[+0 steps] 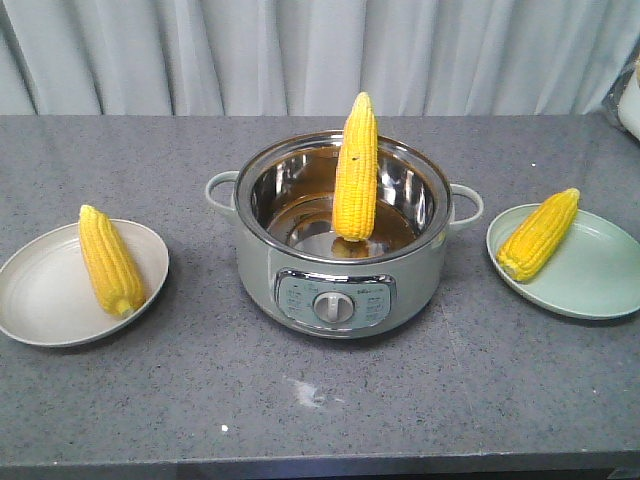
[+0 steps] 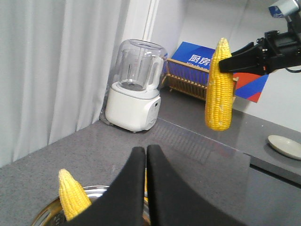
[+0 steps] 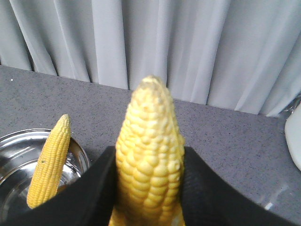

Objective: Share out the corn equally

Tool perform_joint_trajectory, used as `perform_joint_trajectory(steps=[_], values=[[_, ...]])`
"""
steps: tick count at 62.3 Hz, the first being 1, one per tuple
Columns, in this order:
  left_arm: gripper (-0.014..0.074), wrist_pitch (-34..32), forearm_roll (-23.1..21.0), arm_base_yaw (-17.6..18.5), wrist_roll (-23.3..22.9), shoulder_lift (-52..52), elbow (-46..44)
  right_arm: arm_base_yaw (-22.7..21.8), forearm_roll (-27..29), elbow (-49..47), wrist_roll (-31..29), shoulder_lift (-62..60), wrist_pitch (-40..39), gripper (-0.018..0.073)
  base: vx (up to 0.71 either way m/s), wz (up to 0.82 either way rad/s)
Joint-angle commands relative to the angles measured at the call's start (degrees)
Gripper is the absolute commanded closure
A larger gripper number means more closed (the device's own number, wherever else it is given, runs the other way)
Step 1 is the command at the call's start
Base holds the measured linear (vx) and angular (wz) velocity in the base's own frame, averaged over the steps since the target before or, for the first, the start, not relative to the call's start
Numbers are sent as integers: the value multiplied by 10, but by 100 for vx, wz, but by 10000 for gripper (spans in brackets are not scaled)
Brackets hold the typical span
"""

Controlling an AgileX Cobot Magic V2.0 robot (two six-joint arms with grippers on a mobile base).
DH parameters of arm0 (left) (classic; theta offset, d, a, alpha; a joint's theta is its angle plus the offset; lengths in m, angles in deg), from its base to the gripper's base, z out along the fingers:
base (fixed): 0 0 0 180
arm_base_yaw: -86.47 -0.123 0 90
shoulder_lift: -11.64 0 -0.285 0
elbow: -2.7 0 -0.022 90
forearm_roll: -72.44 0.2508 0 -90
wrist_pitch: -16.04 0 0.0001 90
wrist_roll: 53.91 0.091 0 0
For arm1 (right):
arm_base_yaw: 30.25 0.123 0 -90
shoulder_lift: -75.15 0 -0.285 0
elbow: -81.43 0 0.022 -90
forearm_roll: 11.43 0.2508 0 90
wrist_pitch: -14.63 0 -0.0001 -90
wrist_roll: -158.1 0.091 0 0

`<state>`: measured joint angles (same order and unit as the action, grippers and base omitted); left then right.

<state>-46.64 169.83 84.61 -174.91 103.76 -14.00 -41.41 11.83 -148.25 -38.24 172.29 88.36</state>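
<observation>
A corn cob [image 1: 356, 170] stands upright in the steel pot [image 1: 340, 290] at the table's middle. Another cob [image 1: 108, 260] lies on the beige plate [image 1: 40, 300] at left, and a third [image 1: 540, 233] on the green plate [image 1: 590, 280] at right. Neither gripper shows in the front view. My right gripper [image 3: 149, 155] is shut on a further cob [image 3: 150, 141], held upright in the air; the left wrist view shows this cob [image 2: 219, 87] hanging from that gripper [image 2: 225, 63]. My left gripper [image 2: 146, 149] is shut with nothing in it, above the pot's rim [image 2: 94, 189] and its cob [image 2: 71, 200].
A white blender [image 2: 134, 89] and a wooden dish rack [image 2: 188, 77] stand on a counter beyond the table. A small plate [image 2: 285, 146] lies on a further surface. Grey curtains hang behind. A white object [image 1: 630, 105] sits at the table's far right edge.
</observation>
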Motion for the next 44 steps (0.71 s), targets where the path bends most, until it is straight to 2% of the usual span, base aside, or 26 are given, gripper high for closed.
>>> perform_joint_trajectory(steps=[1,11,15,19,29,32,37,44], values=[[604,-2,-55,5,-4,-20,-16,-3,8,-14,-2,-18,2,564,0,0],[604,-8,-86,5,-4,-18,-16,-3,8,-14,-2,-18,2,564,0,0],[604,-8,-126,5,-2,-18,-16,-3,8,-14,-2,-18,2,564,0,0],[604,-9,-190,11,25,-18,-9,-3,8,-14,-2,-18,2,564,0,0],[604,-14,-382,38,148,-18,28,-3,8,-14,-2,-18,2,564,0,0],[604,-14,-424,52,186,-18,40,-3,8,-14,-2,-18,2,564,0,0],[604,-14,-471,73,249,-18,53,-3,8,-14,-2,-18,2,564,0,0],[604,-7,-519,104,364,-18,67,-3,8,-14,-2,-18,2,564,0,0]])
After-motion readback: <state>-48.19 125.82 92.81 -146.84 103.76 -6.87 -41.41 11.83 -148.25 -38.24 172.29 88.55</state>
